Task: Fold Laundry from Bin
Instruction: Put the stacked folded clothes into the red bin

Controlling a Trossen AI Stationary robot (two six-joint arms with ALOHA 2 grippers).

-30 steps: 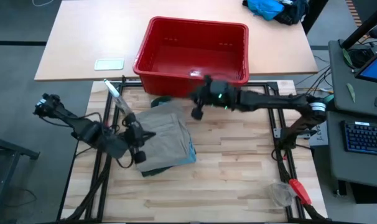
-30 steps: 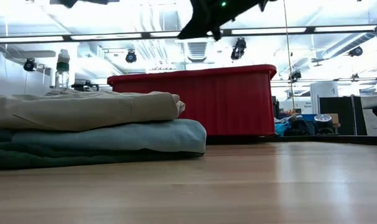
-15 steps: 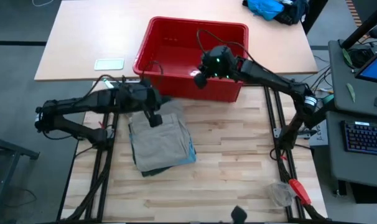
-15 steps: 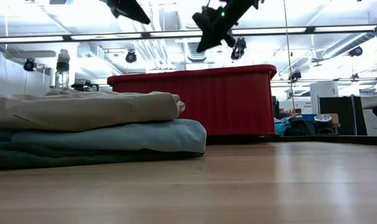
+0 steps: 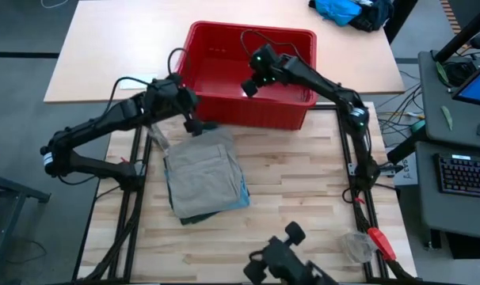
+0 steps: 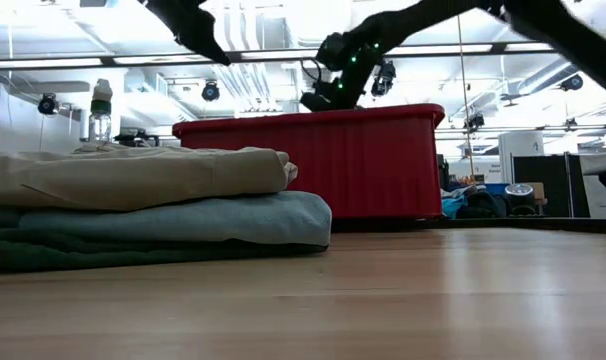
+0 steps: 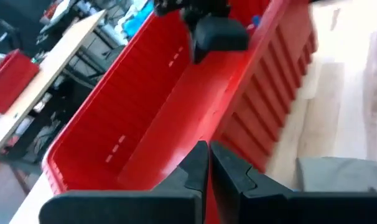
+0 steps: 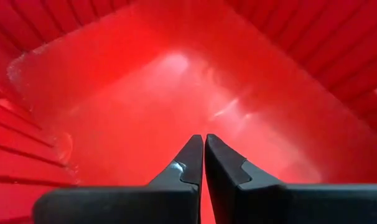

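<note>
L gripper [image 5: 194,125] is hovering over the near-left corner of the red bin [image 5: 194,43], just by its rim, fingers pressed together w/ nothing between them; in the L wrist view the closed tips [image 7: 208,163] are pointing along the bin's long axis toward the other arm. Just near-side of that gripper, the laundry is sitting as a folded stack on the wood table [image 5: 303,206]: khaki piece [image 5: 204,170] on top, light blue denim [image 6: 183,218] under it, dark green garment [image 6: 73,252] at the bottom, long axis of the stack running away from the bin toward the table's near edge. Moving R, the bin interior is looking bare, only red floor and glare visible in the R wrist view, so no garment seems left to pull out. R gripper [image 5: 249,85] is hanging inside the bin, about mid-length, above the floor, tips [image 8: 204,157] also shut and empty, pointing down at bare plastic. Judging from this, the key relation is that the cloth lies outside the bin, toward the near-left; the L arm is much nearer the stack, and the R arm would need to lift clear of the near wall first. Farther R a bright blue cloth heap [image 5: 339,11] is lying on the back table, not part of the job.
</note>
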